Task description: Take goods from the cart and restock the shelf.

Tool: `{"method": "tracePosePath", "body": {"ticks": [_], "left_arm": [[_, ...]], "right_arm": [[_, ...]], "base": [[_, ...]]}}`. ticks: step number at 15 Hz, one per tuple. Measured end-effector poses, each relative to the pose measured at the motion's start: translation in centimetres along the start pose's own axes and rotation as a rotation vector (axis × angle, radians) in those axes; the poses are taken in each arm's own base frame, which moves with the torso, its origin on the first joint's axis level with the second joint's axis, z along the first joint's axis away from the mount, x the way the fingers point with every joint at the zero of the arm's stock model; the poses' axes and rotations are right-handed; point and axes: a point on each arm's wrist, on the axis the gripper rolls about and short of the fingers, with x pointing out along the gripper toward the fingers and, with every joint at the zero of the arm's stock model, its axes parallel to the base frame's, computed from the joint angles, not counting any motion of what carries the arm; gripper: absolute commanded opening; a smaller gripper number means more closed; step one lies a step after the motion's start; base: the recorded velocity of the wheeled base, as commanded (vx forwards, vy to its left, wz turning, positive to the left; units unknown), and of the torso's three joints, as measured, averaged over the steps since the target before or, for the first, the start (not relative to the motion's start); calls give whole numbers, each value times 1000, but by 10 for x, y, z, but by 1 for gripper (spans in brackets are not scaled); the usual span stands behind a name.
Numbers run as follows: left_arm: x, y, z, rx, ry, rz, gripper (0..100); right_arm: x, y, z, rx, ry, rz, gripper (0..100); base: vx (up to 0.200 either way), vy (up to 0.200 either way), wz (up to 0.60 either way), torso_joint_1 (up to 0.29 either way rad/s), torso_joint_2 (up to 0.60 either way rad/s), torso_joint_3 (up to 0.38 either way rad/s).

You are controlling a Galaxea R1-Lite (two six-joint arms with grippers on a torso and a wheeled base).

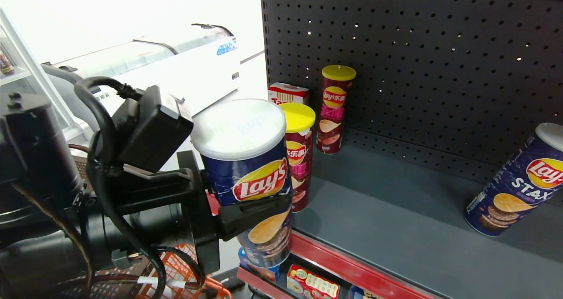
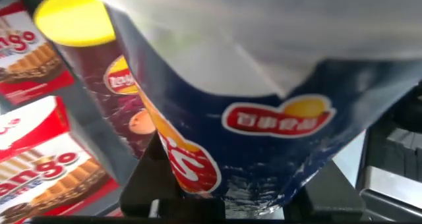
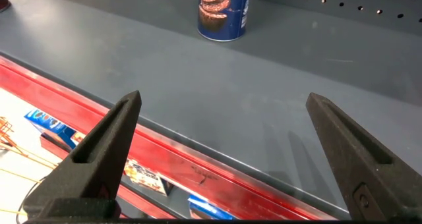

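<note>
Head view: my left pincer [image 1: 257,209] clamps the blue chip can [image 1: 246,162]; my right pincer [image 3: 224,102] gapes wide, holding nothing.

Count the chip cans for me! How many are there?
4. The held blue can is in the left gripper. On the shelf: the front maroon can and back maroon can at left, the right blue can. More may hide below.

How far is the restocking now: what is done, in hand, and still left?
Done: one blue can and two maroon cans stand on the shelf. In hand: the left end effector grips a second blue can near the shelf's front edge. Left: setting it down; the right end effector is open.
</note>
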Motion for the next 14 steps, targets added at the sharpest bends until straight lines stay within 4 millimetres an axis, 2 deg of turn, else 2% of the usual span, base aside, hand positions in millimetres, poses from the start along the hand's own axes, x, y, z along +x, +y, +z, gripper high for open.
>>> {"method": "tracePosePath", "body": {"ticks": [3, 13, 14], "left_arm": [[4, -2, -2, -3, 6, -30, 0], [10, 0, -5, -5, 7, -33, 0], [11, 0, -6, -6, 11, -33, 0]], "right_arm": [[0, 0, 0, 0, 0, 0, 100], [0, 0, 0, 0, 0, 0, 100], [0, 0, 0, 0, 0, 0, 100]], "base": [[0, 0, 0, 0, 0, 0], [0, 0, -600, 2, 4, 5], [0, 0, 0, 0, 0, 0]]}}
